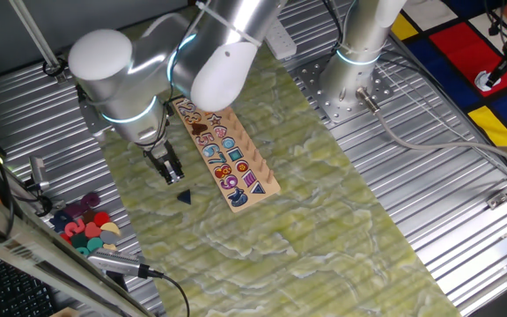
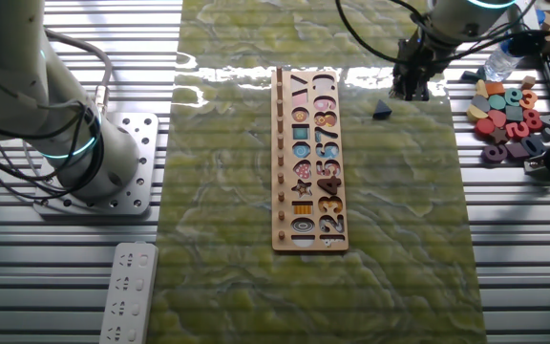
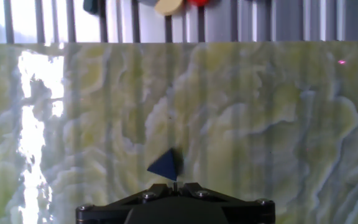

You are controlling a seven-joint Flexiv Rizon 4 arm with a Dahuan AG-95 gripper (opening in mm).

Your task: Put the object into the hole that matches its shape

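The dark navy triangular piece [image 1: 184,197] lies flat on the green mat, apart from the board. It also shows in the other fixed view [image 2: 381,111] and in the hand view [image 3: 165,165]. My gripper [image 1: 172,176] hangs well above the mat beside the piece, seen too in the other fixed view [image 2: 411,93]. In the hand view my gripper [image 3: 174,185] has its jaws together and holds nothing; the piece lies just beyond the tips. The triangle hole [image 1: 255,187] is at the end of the long wooden board [image 2: 282,162], and shows in the other fixed view [image 2: 299,88].
Loose red, teal and pink pieces [image 1: 84,224] lie off the mat on the ribbed metal, also in the other fixed view [image 2: 509,115]. A second arm's base [image 2: 74,153] stands beyond the board. A white power strip [image 2: 127,291] lies by the mat's edge.
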